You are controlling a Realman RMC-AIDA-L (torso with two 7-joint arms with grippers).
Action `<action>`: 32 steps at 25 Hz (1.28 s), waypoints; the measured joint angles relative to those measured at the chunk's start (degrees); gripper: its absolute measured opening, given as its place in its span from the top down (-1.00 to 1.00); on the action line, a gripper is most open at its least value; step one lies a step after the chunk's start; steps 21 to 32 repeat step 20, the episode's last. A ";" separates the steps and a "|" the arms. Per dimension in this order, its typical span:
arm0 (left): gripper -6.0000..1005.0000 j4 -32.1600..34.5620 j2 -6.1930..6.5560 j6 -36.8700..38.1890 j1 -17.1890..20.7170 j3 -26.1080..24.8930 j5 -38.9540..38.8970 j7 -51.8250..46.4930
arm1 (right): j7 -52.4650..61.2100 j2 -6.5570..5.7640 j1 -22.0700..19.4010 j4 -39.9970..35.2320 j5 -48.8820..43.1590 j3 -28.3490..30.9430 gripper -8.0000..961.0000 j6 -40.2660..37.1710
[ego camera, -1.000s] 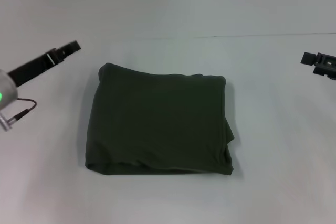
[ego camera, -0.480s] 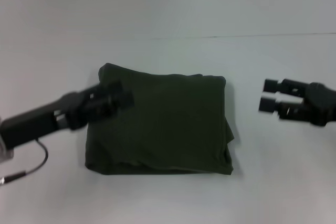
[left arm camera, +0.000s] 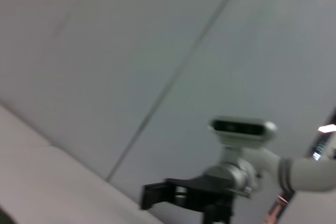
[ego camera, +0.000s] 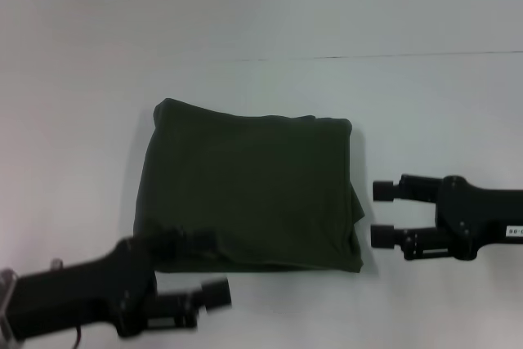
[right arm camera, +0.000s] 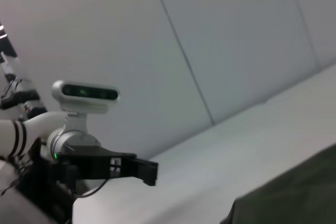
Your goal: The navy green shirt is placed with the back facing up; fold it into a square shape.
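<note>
The navy green shirt (ego camera: pixel 245 194) lies folded into a rough square on the white table, plain side up. A small fold bulges at its right edge. My left gripper (ego camera: pixel 200 269) is open and empty at the shirt's front-left corner. One of its fingers (ego camera: pixel 184 243) overlaps the shirt's front edge and the other is over bare table. My right gripper (ego camera: pixel 382 213) is open and empty just right of the shirt's front-right corner, pointing at it. A corner of the shirt (right arm camera: pixel 294 195) shows in the right wrist view.
The white table (ego camera: pixel 261 22) runs on all sides of the shirt, with a thin seam line (ego camera: pixel 368 56) across the back. The right wrist view shows my left wrist camera (right arm camera: pixel 84 92) and the left arm (right arm camera: pixel 100 167) farther off.
Both arms swung in from the table's far sides. The left gripper passed over the shirt's left edge to its front-left corner. The right gripper came closer to the shirt's right edge.
</note>
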 joint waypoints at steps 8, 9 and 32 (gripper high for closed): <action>-0.92 -3.92 -0.08 -0.23 0.24 2.41 3.89 6.26 | 1.07 0.09 -0.34 -0.01 -4.22 -0.99 -0.89 0.58; -0.92 -4.03 -0.08 -0.22 0.22 2.33 3.88 6.30 | 1.07 0.14 -0.37 -0.01 -4.47 -1.01 -0.89 0.58; -0.92 -4.64 -0.12 0.01 0.22 2.48 3.92 6.15 | 1.10 0.59 -0.51 -0.01 -5.91 -1.37 -0.89 1.58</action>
